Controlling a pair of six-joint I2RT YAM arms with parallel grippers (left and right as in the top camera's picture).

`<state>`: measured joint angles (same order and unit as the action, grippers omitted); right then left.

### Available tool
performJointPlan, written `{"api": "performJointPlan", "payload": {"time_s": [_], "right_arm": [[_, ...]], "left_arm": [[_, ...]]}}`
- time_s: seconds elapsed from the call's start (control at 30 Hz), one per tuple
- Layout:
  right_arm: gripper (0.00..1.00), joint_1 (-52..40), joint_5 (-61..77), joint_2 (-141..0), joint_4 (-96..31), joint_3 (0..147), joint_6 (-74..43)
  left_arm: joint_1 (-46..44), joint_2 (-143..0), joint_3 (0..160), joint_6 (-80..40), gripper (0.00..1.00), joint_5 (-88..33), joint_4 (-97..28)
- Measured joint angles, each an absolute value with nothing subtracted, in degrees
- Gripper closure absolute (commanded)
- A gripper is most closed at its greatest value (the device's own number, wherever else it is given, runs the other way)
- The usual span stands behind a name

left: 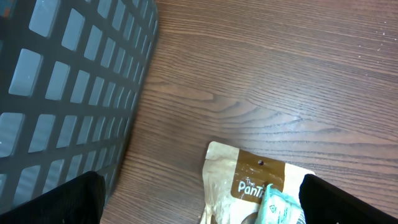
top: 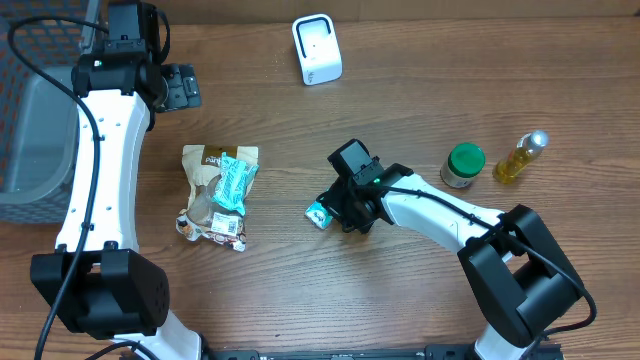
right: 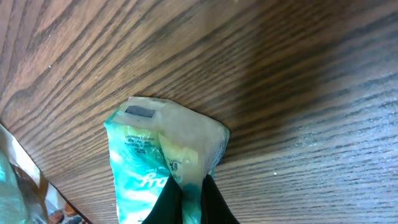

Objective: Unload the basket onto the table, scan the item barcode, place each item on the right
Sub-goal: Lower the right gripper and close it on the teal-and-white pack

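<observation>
Wood-grain desk point(top: 400, 300) carries the small teal packet point(right: 161, 155) near its middle, one edge pinched by the right jaws; the left jaws hang spread beside the basket point(top: 30, 60). Such a thin edge hold could slip as the packet swings toward the white scanner point(top: 317, 48).

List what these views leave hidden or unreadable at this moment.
- Barcode on the teal packet: the right wrist view shows only a dark patch, and its bottom edge cuts the packet off. In the overhead view the right claw covers it.
- Brown pouch print: cut off by the left wrist view's bottom edge.
- Gray basket contents: cut off by the overhead view's left edge.
- Green-lidded jar label: too small in the overhead view.
</observation>
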<state>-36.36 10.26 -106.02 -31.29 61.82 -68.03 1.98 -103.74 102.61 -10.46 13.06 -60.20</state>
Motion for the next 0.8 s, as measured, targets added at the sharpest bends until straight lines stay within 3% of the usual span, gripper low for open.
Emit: {"api": "performJointPlan", "payload": {"time_s": [0.63,0.8], "right_arm": [[0.96,-36.0,8.8,-105.1,-34.0,62.2,-63.0],[0.87,-36.0,8.5,-105.1,-33.8,62.2,-62.8]], "left_arm": [[2.0,-103.7,102.6,-10.5,0.0,13.1,-60.2],[2.0,-103.7,102.6,-10.5,0.0,13.1,-60.2]]}}
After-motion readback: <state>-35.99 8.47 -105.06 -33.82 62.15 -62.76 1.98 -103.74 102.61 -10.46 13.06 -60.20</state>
